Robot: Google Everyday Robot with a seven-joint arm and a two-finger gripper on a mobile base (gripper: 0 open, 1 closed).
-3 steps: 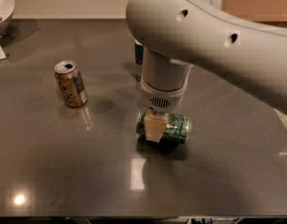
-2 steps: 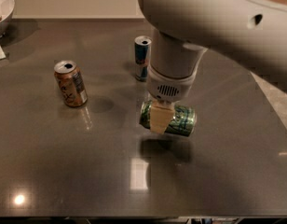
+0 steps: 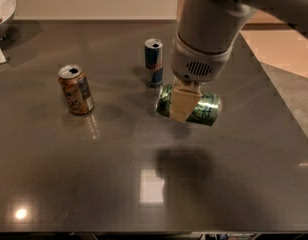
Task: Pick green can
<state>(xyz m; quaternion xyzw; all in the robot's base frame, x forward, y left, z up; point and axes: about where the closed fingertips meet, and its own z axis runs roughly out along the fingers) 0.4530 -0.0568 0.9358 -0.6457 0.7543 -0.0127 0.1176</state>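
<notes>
The green can is shiny green with dark lettering. It lies on its side in my gripper, lifted clear above the dark table; its shadow lies on the table below. My gripper hangs from the white arm coming in from the upper right and is shut on the can across its middle. One pale finger crosses the can's front; the other is hidden behind it.
An orange-brown can stands upright at the left. A slimmer blue-and-silver can stands upright just behind and left of the gripper. A white bowl sits at the far left corner. The table's right edge runs diagonally at the right.
The gripper has risen with the green can in it, lifting it off the table. The blue-and-silver can, hidden a second ago, now shows fully.
</notes>
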